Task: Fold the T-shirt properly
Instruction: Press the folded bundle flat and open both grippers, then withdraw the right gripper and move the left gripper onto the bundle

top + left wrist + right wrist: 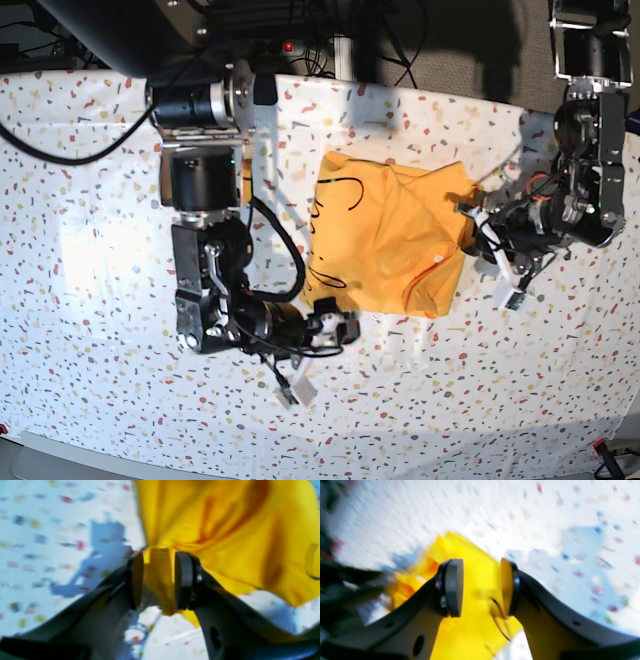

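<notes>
With my left claw part-open and empty above a bunched corner of the shirt, I judge the folding barely begun; my right claw hangs part-open over its edge, and it lies crumpled mid-table, every tidy fold left.

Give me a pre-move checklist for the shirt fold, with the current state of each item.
1. Left end effector has fabric of the T-shirt between its pads: not ok, a bunched edge lies below the empty gap.
2. Left grip firmly closed: not ok, pads stand apart above the cloth.
3. Right end effector holds cloth: cannot tell, shirt shows between its pads, contact unclear.
4. Shirt lies flat: not ok, it is crumpled with folds.
5. Lettering visible for orientation: ok, black script near the shirt's left side in the base view.
6. Shirt fully on the table: ok.
</notes>
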Controlling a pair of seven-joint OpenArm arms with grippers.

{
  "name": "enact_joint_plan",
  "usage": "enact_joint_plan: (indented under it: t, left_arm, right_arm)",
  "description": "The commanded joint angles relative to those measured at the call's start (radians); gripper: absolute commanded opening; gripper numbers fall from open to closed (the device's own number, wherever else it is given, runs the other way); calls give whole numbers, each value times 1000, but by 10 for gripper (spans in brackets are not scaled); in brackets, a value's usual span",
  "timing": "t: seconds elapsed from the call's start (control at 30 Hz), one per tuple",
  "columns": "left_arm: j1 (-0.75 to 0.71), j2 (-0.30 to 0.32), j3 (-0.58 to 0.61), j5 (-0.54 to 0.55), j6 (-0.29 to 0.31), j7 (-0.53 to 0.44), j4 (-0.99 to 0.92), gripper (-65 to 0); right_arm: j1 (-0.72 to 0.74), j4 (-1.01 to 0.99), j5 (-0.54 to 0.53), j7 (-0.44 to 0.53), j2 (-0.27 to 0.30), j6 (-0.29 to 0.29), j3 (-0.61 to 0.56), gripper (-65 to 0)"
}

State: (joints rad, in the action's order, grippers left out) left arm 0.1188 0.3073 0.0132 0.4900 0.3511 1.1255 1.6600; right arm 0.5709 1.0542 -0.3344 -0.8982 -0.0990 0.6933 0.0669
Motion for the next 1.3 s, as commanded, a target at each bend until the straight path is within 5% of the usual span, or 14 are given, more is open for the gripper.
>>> enact_joint_plan:
  t: [0.0,0.13,0.27,0.47,0.67,0.8,0.9,1.27]
  left_arm:
    - [5,8,-6,34,4,-26,15,-448]
    - [-13,-1,-5,162,50,-105,29,-448]
    - [-3,-46,-5,157,72,-103,123,-448]
    - [-3,-109,41,-130,87,-183,171,-447]
    - [-2,-110,272,-297,82,-243,160,-447]
    - [1,-110,400,-540,-51,-311,142,-447]
    - [3,-110,422,-612,-129,-312,105,-447]
    - [4,-110,422,-542,-143,-314,13,-471]
  right_arm:
    - [25,16,0,38,18,5,-11,-406]
    - [-10,16,32,72,64,5,-43,-406]
    - [-20,16,122,130,122,5,-41,-406]
    - [-26,16,200,105,242,-51,-40,-406]
    - [-53,16,165,97,303,-51,-40,-406]
    - [-65,16,134,97,301,-51,-40,-406]
    - [-76,16,118,97,299,-51,-40,-406]
    - [-80,16,114,101,296,-50,-40,-406]
